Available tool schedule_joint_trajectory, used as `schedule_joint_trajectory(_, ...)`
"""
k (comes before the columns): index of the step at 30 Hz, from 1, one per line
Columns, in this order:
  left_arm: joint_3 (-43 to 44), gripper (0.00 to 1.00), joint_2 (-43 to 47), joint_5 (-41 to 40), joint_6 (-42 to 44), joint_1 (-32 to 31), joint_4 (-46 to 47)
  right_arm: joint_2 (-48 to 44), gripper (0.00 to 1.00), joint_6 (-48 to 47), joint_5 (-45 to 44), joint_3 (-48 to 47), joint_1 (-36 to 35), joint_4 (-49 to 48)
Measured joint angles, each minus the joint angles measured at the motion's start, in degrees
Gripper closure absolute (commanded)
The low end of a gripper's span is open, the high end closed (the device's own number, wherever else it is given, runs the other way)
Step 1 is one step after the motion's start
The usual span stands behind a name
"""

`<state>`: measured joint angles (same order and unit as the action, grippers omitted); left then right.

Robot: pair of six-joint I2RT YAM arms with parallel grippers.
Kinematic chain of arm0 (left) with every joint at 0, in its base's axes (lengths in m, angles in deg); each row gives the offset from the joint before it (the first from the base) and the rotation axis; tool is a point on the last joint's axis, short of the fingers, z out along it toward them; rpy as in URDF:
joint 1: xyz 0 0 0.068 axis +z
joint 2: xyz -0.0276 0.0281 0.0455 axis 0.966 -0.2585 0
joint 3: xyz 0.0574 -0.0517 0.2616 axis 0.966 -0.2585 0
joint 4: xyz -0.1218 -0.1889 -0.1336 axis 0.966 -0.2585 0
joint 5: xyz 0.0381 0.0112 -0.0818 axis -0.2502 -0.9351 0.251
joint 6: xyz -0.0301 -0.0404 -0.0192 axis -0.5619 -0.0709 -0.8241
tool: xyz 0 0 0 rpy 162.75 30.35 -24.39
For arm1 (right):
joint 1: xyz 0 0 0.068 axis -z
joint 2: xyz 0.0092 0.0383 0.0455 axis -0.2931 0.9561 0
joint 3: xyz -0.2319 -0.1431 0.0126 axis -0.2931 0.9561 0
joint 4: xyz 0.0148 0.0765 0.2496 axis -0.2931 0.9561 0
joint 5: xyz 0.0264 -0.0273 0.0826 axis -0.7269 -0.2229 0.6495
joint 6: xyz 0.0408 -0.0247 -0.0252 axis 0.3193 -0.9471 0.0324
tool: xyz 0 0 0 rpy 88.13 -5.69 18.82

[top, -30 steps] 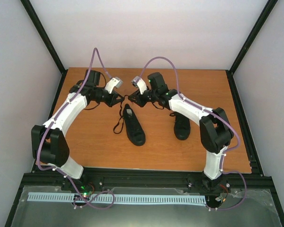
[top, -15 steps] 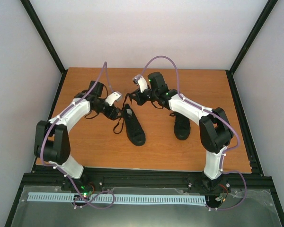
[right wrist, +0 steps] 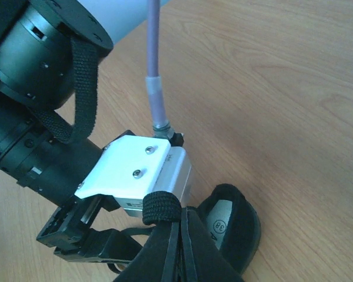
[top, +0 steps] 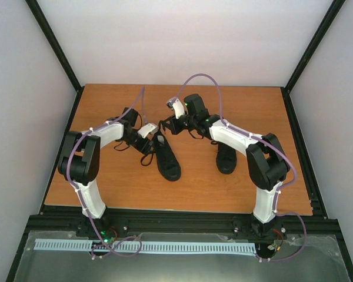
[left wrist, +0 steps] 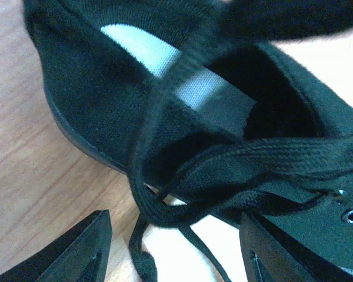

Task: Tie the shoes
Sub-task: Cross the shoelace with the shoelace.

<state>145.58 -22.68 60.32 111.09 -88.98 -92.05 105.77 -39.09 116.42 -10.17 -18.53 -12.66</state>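
Note:
Two black shoes lie on the wooden table, one in the middle (top: 166, 157) and one to the right (top: 226, 155). My left gripper (top: 147, 143) is open beside the middle shoe's heel. In the left wrist view its fingertips (left wrist: 94, 238) stand wide apart around a loop of black lace (left wrist: 159, 212) without gripping it, and the shoe's opening with its grey insole (left wrist: 194, 88) fills the frame. My right gripper (top: 165, 126) hovers behind that heel, shut on a fold of lace (right wrist: 162, 207) that sticks out over its tips (right wrist: 180, 226).
The right arm reaches over the right shoe. In the right wrist view the left wrist's white camera block (right wrist: 138, 170) sits very close in front of my right fingers, with the shoe's heel (right wrist: 232, 226) just below. Lace ends trail left of the middle shoe (top: 145, 158).
My left gripper has opened, let go of the lace, and moved down to the shoe's heel. My right gripper has shut on the lace and barely moved.

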Motion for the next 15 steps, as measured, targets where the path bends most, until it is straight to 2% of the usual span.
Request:
schedule_joint_trajectory(3, 0.02, 0.62, -1.18, 0.37, 0.04, -0.04, 0.11, 0.00, 0.97, 0.00, -0.04, 0.37, -0.09, 0.02)
schedule_joint_trajectory(7, 0.04, 0.97, -1.18, 1.77, 1.07, -0.09, 0.00, -0.02, 0.97, 0.04, 0.00, 0.61, -0.09, 0.00)
schedule_joint_trajectory(15, -0.39, 0.99, 2.60, 3.80, 3.04, -0.09, -0.61, 0.00, 0.97, 2.99, 0.98, 0.61, -0.09, -1.09)
